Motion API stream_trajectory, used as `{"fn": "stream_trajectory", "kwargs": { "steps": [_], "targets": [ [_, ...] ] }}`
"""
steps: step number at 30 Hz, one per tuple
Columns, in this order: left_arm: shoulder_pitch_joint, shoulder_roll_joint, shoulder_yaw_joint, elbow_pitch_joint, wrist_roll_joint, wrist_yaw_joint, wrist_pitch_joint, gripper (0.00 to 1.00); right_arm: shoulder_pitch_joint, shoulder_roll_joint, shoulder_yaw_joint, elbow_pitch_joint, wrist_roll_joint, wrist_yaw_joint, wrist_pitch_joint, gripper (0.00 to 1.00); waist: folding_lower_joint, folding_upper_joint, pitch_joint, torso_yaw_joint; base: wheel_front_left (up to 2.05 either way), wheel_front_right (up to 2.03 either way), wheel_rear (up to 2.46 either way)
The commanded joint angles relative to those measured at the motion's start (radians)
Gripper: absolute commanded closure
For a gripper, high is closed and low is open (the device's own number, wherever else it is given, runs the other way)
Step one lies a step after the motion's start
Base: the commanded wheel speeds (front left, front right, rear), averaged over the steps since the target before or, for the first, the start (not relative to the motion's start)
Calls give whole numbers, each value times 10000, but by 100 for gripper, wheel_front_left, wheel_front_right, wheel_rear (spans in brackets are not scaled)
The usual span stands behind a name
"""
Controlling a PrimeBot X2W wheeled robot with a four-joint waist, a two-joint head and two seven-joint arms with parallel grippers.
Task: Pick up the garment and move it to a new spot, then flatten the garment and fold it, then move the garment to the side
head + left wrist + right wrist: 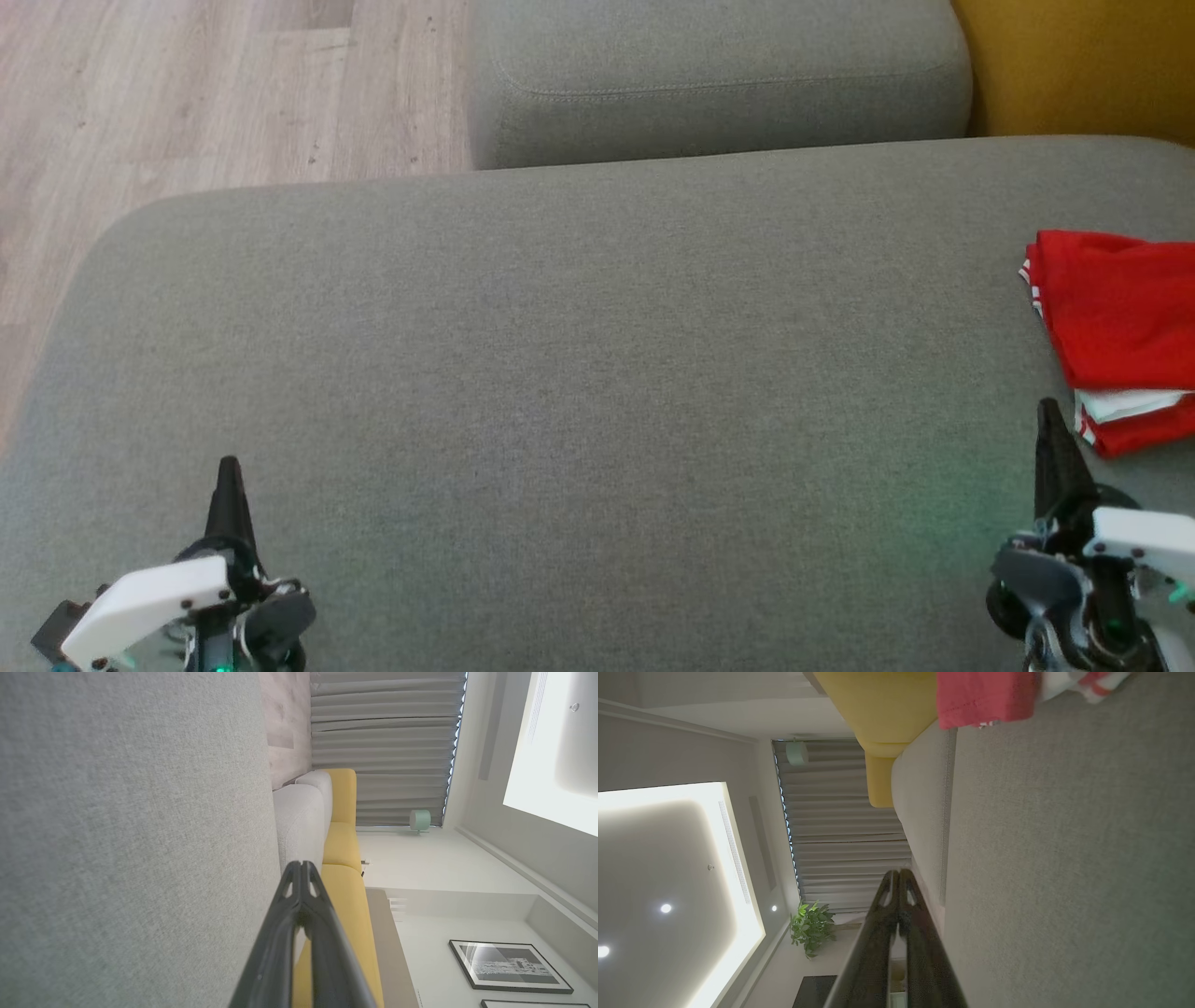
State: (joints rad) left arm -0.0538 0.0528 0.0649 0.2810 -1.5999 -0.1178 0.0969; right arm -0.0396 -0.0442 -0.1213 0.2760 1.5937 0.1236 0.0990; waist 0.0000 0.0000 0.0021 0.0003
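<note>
Both arms sit low at the near edge of the grey cushion point(560, 373). The left end effector point(230, 471) has its two dark fingers pressed together on nothing, and the right end effector point(1049, 415) is likewise closed and empty. The garment point(1120, 317), red with white trim, lies folded on the cushion at the far right of the head view, just beyond the right fingertips and apart from them, so we judge the task to be at or near its end. The main risk is the right arm. If it swings forward or outward, its closed tips could catch the near corner, where a white-striped layer pokes out from under the red, and drag the fold open. We cannot tell how close the bundle lies to the cushion's right edge, since the picture cuts it off, so a nudge might also push it over. Around us we see a second grey cushion point(709, 84) behind, yellow upholstery point(1074, 65) at the back right and wooden floor point(187, 93) to the left. The wrist views add a curtain point(383, 742), a framed picture point(509, 966) and a plant point(812, 926). Nothing lies between the arms on the wide middle of the cushion.
</note>
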Motion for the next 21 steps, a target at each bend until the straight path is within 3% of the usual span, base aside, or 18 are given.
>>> {"fn": "stream_trajectory", "kwargs": {
  "steps": [1, 21],
  "targets": [
    [-532, 63, 372, -359, -184, -128, 69, 100, -675, -122, 154, -317, 214, 71, 78, 100, 0, 0, 10, -3, 0, 0, 0],
    [-535, 41, 403, -359, -158, -128, 94, 100, -677, -106, 131, -315, 195, 71, 97, 100, 0, 0, 10, -3, 0, 0, 0]
  ]
}}
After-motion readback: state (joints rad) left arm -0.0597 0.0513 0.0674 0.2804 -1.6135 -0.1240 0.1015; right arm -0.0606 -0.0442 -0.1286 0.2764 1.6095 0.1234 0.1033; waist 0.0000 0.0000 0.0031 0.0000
